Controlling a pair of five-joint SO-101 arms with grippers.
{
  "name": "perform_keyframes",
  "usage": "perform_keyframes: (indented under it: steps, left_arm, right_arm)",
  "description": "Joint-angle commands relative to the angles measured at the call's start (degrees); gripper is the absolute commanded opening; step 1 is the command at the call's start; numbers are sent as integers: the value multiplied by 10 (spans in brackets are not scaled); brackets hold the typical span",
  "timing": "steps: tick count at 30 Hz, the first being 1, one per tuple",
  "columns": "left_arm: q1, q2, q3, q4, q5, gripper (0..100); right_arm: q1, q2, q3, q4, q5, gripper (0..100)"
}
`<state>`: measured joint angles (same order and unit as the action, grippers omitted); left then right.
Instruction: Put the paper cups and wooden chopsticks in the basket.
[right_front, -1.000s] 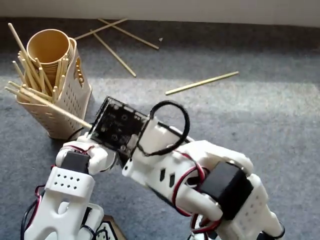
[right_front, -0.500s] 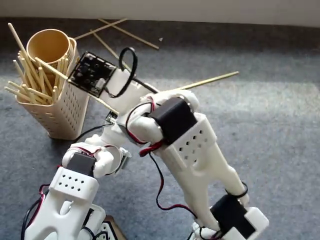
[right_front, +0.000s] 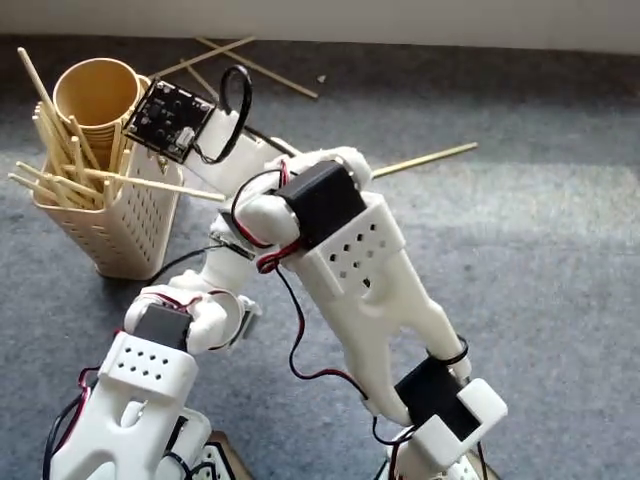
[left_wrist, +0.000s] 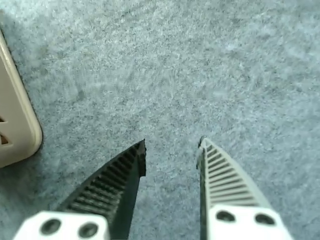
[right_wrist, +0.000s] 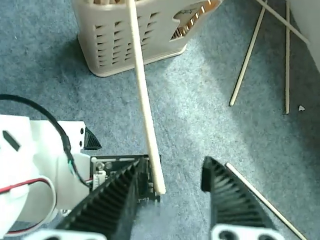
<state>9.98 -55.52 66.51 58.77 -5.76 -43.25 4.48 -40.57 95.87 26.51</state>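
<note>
The basket (right_front: 135, 225) held stacked paper cups (right_front: 97, 95) ringed by chopsticks (right_front: 60, 188). One chopstick (right_front: 150, 185) lay across its rim, flatter than half a second before, between the spread jaws of the released right hand (right_wrist: 176, 165). More sticks (right_front: 420, 160) lay on the desk (right_front: 520, 220). The left hand (left_wrist: 172, 145) hung released near the basket.

The table (right_front: 540, 230) is covered in grey, carpet-like cloth. A beige slotted basket (right_front: 130, 235) stands on it at the far left. Along the far edge 2 loose wooden chopsticks cross, the left-leaning chopstick (right_front: 185, 63) over or under the right-leaning chopstick (right_front: 275, 77). A 3rd chopstick (right_front: 198, 80) lies just nearer, partly hidden. A 4th chopstick (right_front: 425, 159) lies alone, right of centre.
</note>
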Motion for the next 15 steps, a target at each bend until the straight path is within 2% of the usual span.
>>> perform_keyframes:
  steps: [1,6,12,15]
  left_arm:
    - [7,-1,-3,-4,-7,193]
    - [7,-1,-3,-4,-7,193]
    - [3,-2,-9,-4,-7,193]
    - [1,-2,-36,-3,-7,193]
  right_arm:
    - [26,-3,-21,-33,-20,332]
    - [34,-20,-95,-36,-61,333]
    - [116,-30,-269,-30,-185,333]
    - [168,-31,-334,12,-202,332]
